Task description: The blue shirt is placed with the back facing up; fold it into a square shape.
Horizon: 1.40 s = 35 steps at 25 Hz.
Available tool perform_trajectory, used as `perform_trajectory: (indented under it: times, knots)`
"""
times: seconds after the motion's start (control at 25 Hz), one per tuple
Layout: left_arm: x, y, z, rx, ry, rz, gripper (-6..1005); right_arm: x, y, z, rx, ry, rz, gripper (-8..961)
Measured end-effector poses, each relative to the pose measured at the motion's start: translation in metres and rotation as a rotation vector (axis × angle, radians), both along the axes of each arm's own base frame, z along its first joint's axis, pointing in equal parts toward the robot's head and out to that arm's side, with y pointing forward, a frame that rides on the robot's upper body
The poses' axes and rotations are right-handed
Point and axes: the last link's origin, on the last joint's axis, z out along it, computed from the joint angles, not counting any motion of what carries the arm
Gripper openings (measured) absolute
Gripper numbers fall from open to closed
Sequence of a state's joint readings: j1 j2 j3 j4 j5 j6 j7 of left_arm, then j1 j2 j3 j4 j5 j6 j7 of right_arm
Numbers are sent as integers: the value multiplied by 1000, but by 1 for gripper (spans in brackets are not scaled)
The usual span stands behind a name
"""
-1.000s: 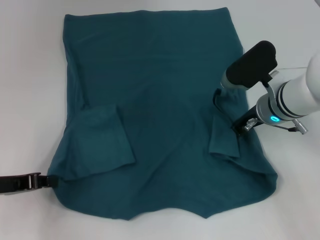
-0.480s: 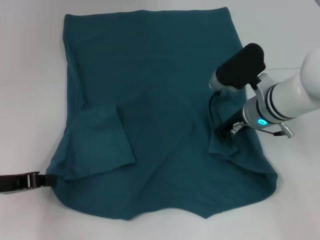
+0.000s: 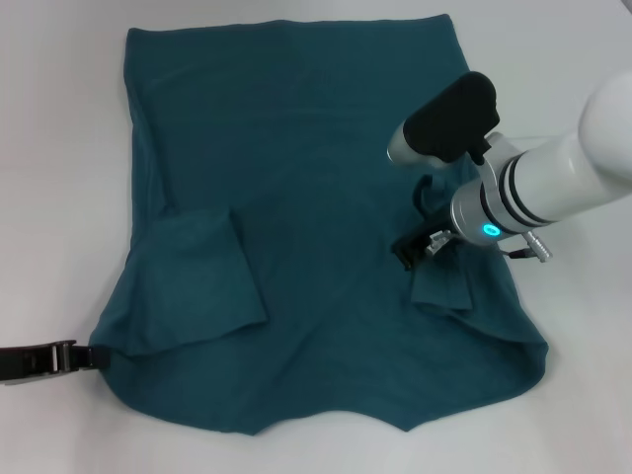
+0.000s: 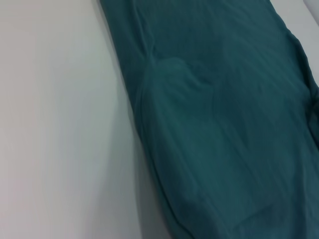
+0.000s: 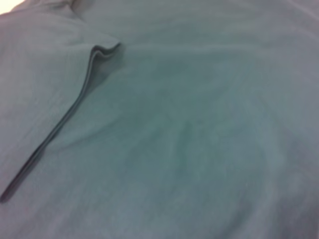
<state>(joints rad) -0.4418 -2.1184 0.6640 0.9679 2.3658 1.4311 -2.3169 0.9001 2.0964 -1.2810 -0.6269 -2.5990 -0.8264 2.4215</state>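
The right tool sat over the shirt's right sleeve fold, the shirt's middle lying to its left; its grip could not be told.

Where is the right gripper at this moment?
In the head view, the right gripper is over the blue shirt, on the robot's right side, at the folded-in right sleeve.

Plain white tabletop, matte and evenly lit (soft shadows only), showing in the head and left wrist views
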Motion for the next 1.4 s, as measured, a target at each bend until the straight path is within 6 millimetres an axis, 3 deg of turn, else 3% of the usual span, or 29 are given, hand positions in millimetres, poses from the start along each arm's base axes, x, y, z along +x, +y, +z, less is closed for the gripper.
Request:
perform_trajectory:
  times: [0.24, 0.48, 0.8, 1.04, 1.4]
  knots:
    - [-3, -3, 0, 0, 1, 9, 3, -6, -1, 21, 16, -15, -64, 37]
    - [-4, -3, 1, 2, 6, 4, 3, 1, -8, 36, 47, -80, -173, 51]
    - [-3, 0, 3, 7, 14, -5, 3, 9, -13, 33, 49, -72, -230, 472]
    - [-3, 0, 3, 7, 17, -7, 3, 15, -14, 31, 66, -65, -253, 613]
    - [-2, 1, 3, 4, 18, -10, 2, 25, -15, 27, 70, -68, -256, 596]
